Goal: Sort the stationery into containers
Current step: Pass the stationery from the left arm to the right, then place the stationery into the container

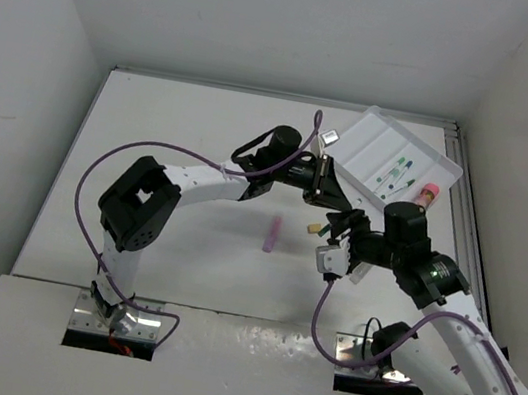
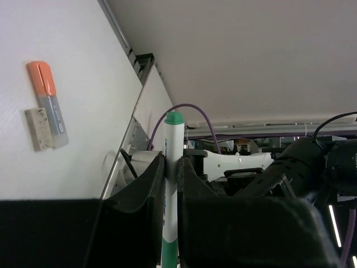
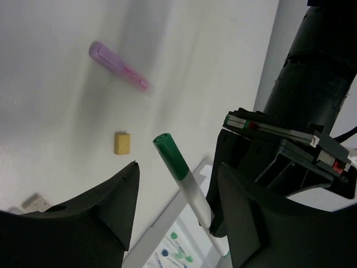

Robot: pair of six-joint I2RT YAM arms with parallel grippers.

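white tabletop (image 1: 185, 124) boxed by white walls (image 1: 22, 66), left claw (image 2: 173, 173) clamping green-capped marker (image 2: 173, 134), right claw (image 3: 177, 167) agape

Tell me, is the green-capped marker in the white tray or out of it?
Out. The green-capped marker is clamped in the left gripper, held in the air near the white tray and its edge, not lying in any compartment.
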